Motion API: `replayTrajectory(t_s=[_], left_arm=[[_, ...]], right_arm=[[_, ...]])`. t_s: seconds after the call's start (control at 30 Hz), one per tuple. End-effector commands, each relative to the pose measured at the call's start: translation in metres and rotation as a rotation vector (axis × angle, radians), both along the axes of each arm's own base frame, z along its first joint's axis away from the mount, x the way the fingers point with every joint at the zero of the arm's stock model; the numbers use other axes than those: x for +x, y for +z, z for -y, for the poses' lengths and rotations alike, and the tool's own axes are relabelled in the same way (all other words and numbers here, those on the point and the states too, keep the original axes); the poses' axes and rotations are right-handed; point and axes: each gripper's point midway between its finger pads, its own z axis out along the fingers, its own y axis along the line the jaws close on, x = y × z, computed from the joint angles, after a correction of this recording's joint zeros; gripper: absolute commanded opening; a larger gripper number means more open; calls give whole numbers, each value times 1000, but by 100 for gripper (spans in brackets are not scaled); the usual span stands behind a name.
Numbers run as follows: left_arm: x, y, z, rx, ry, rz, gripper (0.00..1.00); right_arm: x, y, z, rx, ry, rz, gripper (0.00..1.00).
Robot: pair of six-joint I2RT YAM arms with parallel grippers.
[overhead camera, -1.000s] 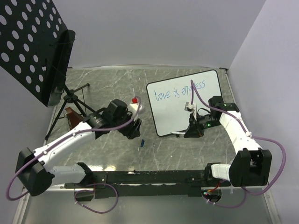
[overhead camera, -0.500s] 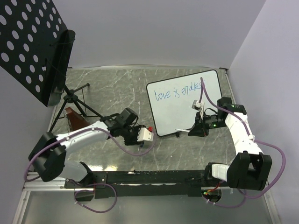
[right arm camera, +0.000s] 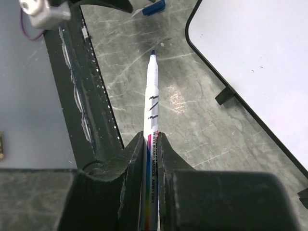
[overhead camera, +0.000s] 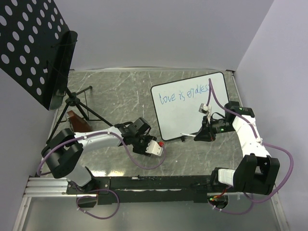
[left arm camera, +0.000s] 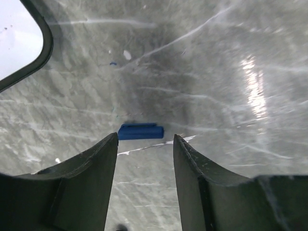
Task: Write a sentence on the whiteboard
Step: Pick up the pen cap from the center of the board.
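The whiteboard (overhead camera: 192,108) lies at the right back of the table, and the sentence (overhead camera: 185,94), blue "love is endless", runs along its top. My right gripper (overhead camera: 198,135) is at the board's near edge, shut on a white marker (overhead camera: 186,136). In the right wrist view the marker (right arm camera: 152,96) points its bare blue tip over the table beside the board (right arm camera: 260,53). My left gripper (overhead camera: 146,143) is open and low near the board's near left corner. In the left wrist view a small blue cap (left arm camera: 140,131) lies on the table just beyond its fingertips (left arm camera: 108,144).
A black perforated panel (overhead camera: 33,48) on a tripod stand (overhead camera: 77,103) fills the back left, with a brown block (overhead camera: 73,119) at its foot. A black rail (overhead camera: 154,183) runs along the near edge. Walls close the back and right. The board corner (left arm camera: 19,43) shows in the left wrist view.
My left arm has swung toward the near right and come down over the blue cap. My right gripper with the marker has shifted slightly right along the board's near edge.
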Motion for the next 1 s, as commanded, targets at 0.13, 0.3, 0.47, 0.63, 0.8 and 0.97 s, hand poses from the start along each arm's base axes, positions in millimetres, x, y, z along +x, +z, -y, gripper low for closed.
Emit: replayTrajectory(t_s=[0.13, 0.3, 0.47, 0.63, 0.8, 0.97], left_arm=[[16, -4, 0, 4, -43, 105, 56], [18, -14, -4, 43, -45, 116, 57], [20, -21, -2, 56, -48, 114, 57], [23, -19, 5, 29, -41, 133, 56], [12, -17, 17, 1, -69, 99, 56], [7, -28, 22, 1, -54, 45, 50]], right_arm=[[8, 18, -4, 58, 21, 56, 0], [6, 19, -5, 69, 24, 48, 0], [5, 21, -4, 77, 24, 51, 0], [4, 22, -4, 83, 22, 53, 0], [4, 23, -4, 89, 23, 46, 0], [4, 23, -3, 89, 19, 47, 0]])
